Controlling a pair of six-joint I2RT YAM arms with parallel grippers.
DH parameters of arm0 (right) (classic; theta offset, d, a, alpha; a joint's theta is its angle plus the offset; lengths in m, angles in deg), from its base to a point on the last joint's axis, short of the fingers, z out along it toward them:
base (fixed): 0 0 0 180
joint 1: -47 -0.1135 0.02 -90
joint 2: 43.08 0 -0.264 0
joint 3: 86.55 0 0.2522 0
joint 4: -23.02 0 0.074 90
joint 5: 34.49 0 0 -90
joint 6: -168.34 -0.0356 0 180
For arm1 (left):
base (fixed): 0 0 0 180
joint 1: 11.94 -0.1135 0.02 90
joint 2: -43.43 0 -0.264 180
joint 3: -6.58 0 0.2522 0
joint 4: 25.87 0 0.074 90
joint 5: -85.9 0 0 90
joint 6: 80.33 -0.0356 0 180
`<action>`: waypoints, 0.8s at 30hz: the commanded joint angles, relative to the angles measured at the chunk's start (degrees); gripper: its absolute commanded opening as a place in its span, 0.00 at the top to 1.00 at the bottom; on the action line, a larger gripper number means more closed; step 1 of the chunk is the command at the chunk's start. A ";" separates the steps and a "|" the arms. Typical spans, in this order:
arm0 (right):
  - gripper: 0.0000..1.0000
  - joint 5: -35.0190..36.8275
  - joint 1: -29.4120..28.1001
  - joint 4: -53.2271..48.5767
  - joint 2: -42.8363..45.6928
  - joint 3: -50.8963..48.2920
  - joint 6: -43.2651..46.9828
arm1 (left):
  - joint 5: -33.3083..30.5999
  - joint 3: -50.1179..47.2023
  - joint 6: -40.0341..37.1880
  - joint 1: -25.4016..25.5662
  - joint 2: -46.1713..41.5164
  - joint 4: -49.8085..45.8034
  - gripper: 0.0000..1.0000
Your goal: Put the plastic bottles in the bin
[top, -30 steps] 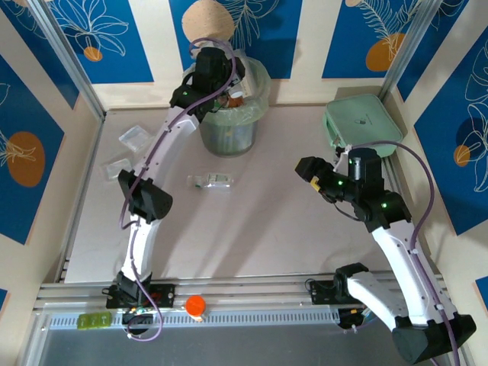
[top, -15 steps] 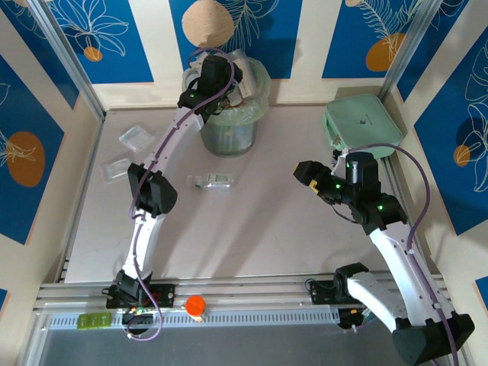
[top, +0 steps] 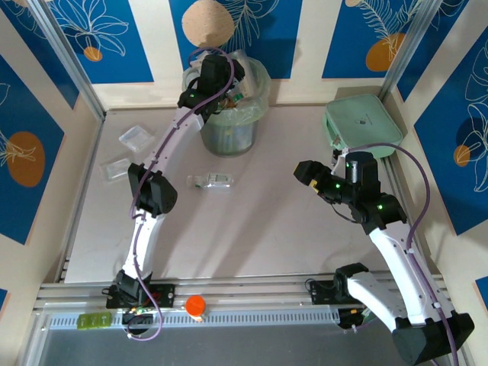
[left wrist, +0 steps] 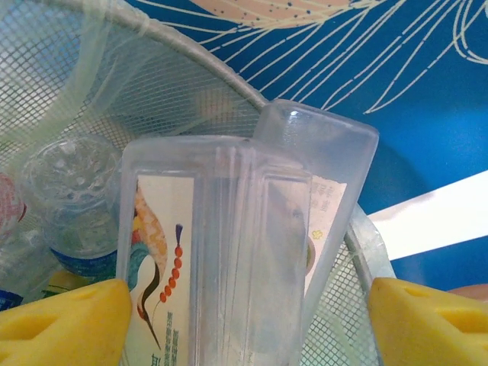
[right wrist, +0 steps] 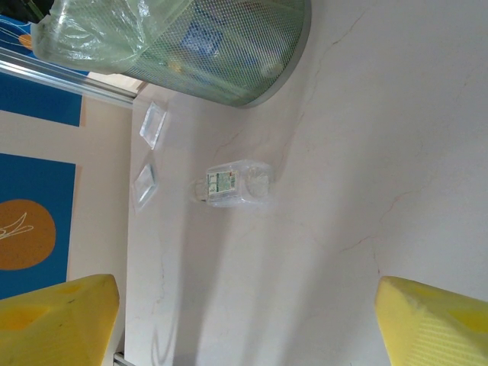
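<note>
left hand (top: 231, 78) reached further over bin (top: 264, 93), fingers parted off clear bottle (left wrist: 221, 252)

The bin (top: 229, 139) stood at the rear of the table (top: 267, 229), left of centre, with one bottle (top: 211, 181) lying on the table just before it. Two flat trays (top: 136, 136) lay to the bin's left, and a square box (top: 364, 126) sat in the rear right corner.

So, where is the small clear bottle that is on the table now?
In the top view, the small clear bottle lies on the table, left of centre, just on the near side of the bin.
</note>
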State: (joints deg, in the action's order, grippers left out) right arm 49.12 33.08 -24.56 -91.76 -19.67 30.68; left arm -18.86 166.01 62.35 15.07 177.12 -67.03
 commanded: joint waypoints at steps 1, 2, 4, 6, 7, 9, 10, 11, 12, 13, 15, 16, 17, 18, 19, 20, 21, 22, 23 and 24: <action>0.13 0.40 -0.42 0.12 0.86 1.81 1.52 | 1.57 1.91 -3.72 -0.37 -3.96 1.74 0.20; 0.13 0.50 -0.50 -0.15 1.00 2.00 1.60 | 1.77 1.94 -4.36 -0.38 -4.36 1.41 0.20; 0.13 0.50 -0.61 -0.60 1.27 2.24 2.00 | 2.28 1.85 -6.10 -0.42 -5.41 0.36 0.20; 0.13 0.66 -0.72 -1.22 1.48 2.64 2.20 | 1.90 1.38 -7.07 -0.42 -6.92 -1.50 0.20; 0.13 0.77 -0.78 -1.48 1.57 2.76 2.43 | 1.80 0.43 -7.56 -0.45 -8.00 -2.07 0.19; 0.13 0.77 -1.01 -2.07 1.57 3.20 3.27 | 1.84 -2.77 -8.40 -0.43 -10.99 -2.02 0.18; 0.14 0.86 -1.13 -2.36 1.66 3.45 3.58 | 2.14 -5.22 -9.12 -0.43 -13.04 -1.32 0.18; 0.14 0.72 -1.30 -2.54 1.79 3.63 3.90 | 2.56 -7.72 -9.86 -0.38 -14.89 -0.36 0.18; 0.14 0.51 -1.47 -2.72 1.88 3.80 4.59 | 2.85 -10.59 -10.72 -0.40 -17.23 0.57 0.18; 0.14 0.70 -1.71 -2.98 2.02 3.90 5.00 | 3.42 -13.44 -11.74 -0.39 -19.58 1.52 0.18; 0.15 0.83 -2.38 -3.21 2.43 3.88 5.54 | 5.26 -18.54 -13.01 -0.38 -23.83 2.87 0.17; 0.15 0.14 -3.03 -2.61 2.66 3.45 6.26 | 6.27 -21.17 -13.10 -0.40 -26.22 3.03 0.17; 0.15 0.33 -3.67 -2.47 2.80 3.31 6.41 | 7.29 -23.76 -12.98 -0.40 -28.22 3.40 0.17; 0.15 0.56 -4.40 -2.43 2.97 3.15 6.65 | 8.48 -27.00 -12.52 -0.42 -31.00 3.74 0.16; 0.16 0.23 -5.37 -1.87 3.11 2.78 7.50 | 9.27 -30.44 -11.72 -0.37 -33.79 3.90 0.16; 0.16 -0.60 -6.23 -1.17 3.26 2.41 8.75 | 9.44 -34.28 -10.79 -0.42 -36.52 4.53 0.16; 0.17 -0.98 -7.40 -0.73 3.25 2.10 10.28 | 8.80 -38.98 -9.49 -0.37 -39.74 5.12 0.15; 0.18 -0.47 -8.95 -0.63 3.15 2.08 11.45 | 7.60 -43.75 -7.81 -0.37 -43.21 5.34 0.15; 0.18 -0.02 -10.36 -0.50 2.86 2.14 12.74 | 6.56 -47.39 -6.72 -0.37 -45.88 5.54 0.15; 0.19 0.47 -11.98 -0.45 2.39 2.20 14.17 | 4.90 -51.18 -5.09 -0.36 -48.72 4.77 0.15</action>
State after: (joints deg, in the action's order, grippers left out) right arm 49.62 24.01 -25.83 -89.32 -17.40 39.58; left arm -12.33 121.33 53.70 15.07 133.73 -62.51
